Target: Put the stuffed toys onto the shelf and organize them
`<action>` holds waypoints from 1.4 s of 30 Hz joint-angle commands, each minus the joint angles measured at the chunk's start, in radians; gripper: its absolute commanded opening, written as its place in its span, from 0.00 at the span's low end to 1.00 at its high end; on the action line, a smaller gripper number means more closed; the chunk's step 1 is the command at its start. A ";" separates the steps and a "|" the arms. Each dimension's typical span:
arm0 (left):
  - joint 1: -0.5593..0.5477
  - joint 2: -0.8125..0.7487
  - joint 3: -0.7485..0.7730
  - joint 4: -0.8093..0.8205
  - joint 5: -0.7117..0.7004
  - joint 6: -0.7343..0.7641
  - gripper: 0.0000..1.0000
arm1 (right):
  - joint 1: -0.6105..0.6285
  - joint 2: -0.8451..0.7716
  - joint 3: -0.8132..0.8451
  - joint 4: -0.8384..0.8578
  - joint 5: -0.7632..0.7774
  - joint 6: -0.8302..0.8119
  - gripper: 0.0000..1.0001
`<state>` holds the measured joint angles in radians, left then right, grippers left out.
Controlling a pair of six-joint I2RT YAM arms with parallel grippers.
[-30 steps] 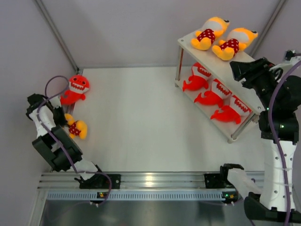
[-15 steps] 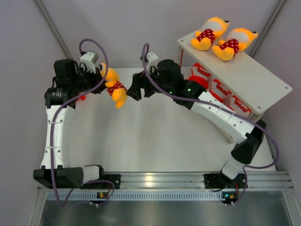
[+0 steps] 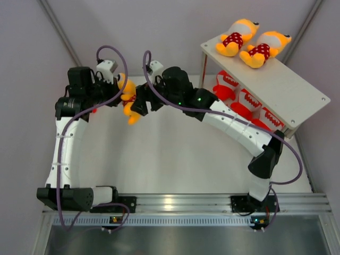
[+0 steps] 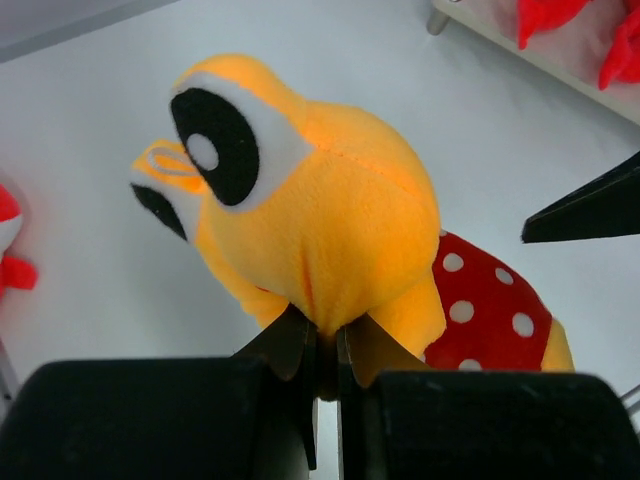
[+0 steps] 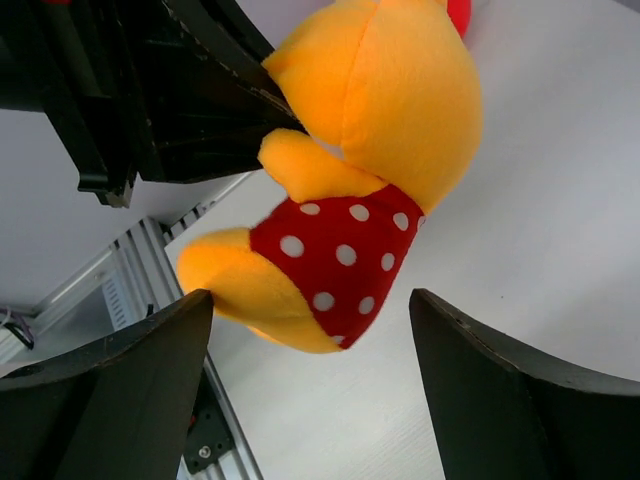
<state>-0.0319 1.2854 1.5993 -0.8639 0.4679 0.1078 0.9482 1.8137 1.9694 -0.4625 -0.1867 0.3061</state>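
- In the top view, the left tool [image 3: 116, 90] is clamped on the head of a yellow-orange toy [image 3: 128, 101]. The toy is held in the air above the far left part of the bench [image 3: 170, 154].
- The right tool [image 3: 139, 102] is reached across from the right and is set at the toy's lower body. Contact cannot be told from above.
- The shelf [image 3: 281, 87] is set in the far right corner of the bench. Two yellow-orange figures [image 3: 236, 37] are laid side by side at the far end of its top board, and red sharks [image 3: 226, 87] are lined up on its lower board.
- In the left wrist view, the left tool [image 4: 325, 345] is pressed together on a pinch of plush at the back of the toy's [image 4: 320, 210] head. The dotted shorts are seen to the right.
- A black finger of the right tool [image 4: 590, 205] is seen at the right side, apart from the toy. Another red shark [image 4: 10, 250] is partly seen on the bench at the left side.
- In the right wrist view, the right tool [image 5: 310, 300] is spread wide apart, with the toy's [image 5: 340, 250] shorts and legs hung between its fingertips. One finger is just beside a foot, and whether it touches cannot be told.
- The left tool [image 5: 170, 90] is seen at the upper left, against the toy's head.
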 commanded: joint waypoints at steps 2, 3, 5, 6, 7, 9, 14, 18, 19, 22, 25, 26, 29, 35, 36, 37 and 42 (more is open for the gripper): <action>-0.036 -0.011 -0.022 0.009 -0.132 0.078 0.00 | 0.026 -0.042 0.072 0.010 0.079 -0.018 0.82; -0.039 -0.009 -0.024 0.009 -0.130 0.079 0.00 | 0.026 -0.043 0.075 0.002 0.116 -0.018 0.82; -0.043 -0.011 -0.024 0.008 -0.095 0.075 0.00 | 0.027 -0.033 0.075 0.002 0.136 -0.012 0.82; -0.045 -0.008 -0.021 0.008 -0.078 0.063 0.00 | 0.029 -0.022 0.075 0.002 0.135 -0.002 0.82; -0.045 -0.005 -0.010 0.008 -0.069 0.056 0.00 | 0.032 0.005 0.075 -0.002 0.136 -0.002 0.82; -0.045 -0.001 -0.001 0.009 -0.060 0.043 0.00 | 0.040 0.035 0.077 -0.021 0.159 0.004 0.82; -0.045 0.005 0.008 0.009 -0.058 0.038 0.00 | 0.040 0.101 0.085 -0.028 0.145 0.024 0.80; -0.045 0.009 0.011 0.008 -0.031 0.023 0.00 | 0.041 0.142 0.108 -0.016 0.128 0.044 0.79; -0.045 0.008 0.014 0.008 -0.028 0.021 0.00 | 0.041 0.162 0.112 -0.024 0.128 0.045 0.74; -0.045 0.008 0.017 0.009 -0.011 0.020 0.00 | 0.041 0.174 0.109 -0.025 0.135 0.051 0.58; -0.043 0.008 0.014 0.008 0.009 0.013 0.00 | 0.040 0.170 0.105 -0.019 0.145 0.057 0.20; -0.045 0.008 0.014 0.009 0.012 0.013 0.00 | 0.041 0.167 0.100 -0.015 0.147 0.054 0.11; -0.045 0.009 0.016 0.009 0.011 0.021 0.00 | 0.031 0.127 0.062 0.015 0.144 0.067 0.00; -0.045 0.015 0.082 -0.026 -0.027 0.010 0.98 | -0.029 -0.026 -0.063 0.079 0.095 0.110 0.00; -0.045 0.017 0.105 -0.050 -0.069 0.010 0.98 | -0.040 -0.052 -0.079 0.082 0.090 0.117 0.00; -0.045 0.020 0.157 -0.063 -0.093 0.010 0.98 | -0.055 -0.106 -0.089 0.084 0.082 0.122 0.00; -0.045 0.032 0.324 -0.133 -0.247 0.033 0.98 | -0.204 -0.276 -0.112 0.085 -0.006 0.188 0.00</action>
<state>-0.0738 1.3293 1.8225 -0.9627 0.3199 0.1322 0.8352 1.7206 1.8385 -0.4606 -0.1310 0.4381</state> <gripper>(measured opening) 0.982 0.069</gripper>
